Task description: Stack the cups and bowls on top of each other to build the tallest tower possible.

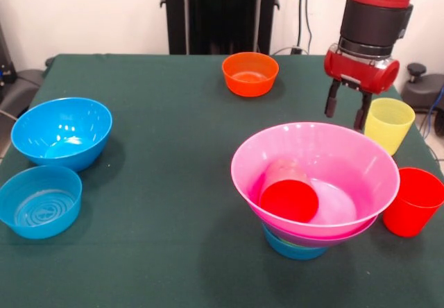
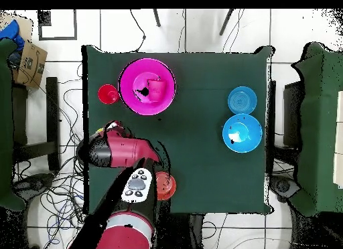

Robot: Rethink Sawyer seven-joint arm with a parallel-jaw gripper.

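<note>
Two cups (image 1: pixel 389 124) at table edge (image 1: pixel 429 148) — crowded.

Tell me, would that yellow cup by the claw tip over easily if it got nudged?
Probably. The yellow cup stands upright, taller than wide and narrower at its base, so a push near the rim may topple it. It looks like thin glossy plastic, so likely light and a bit slippery. Once on its side it would probably roll in a curve.
</note>
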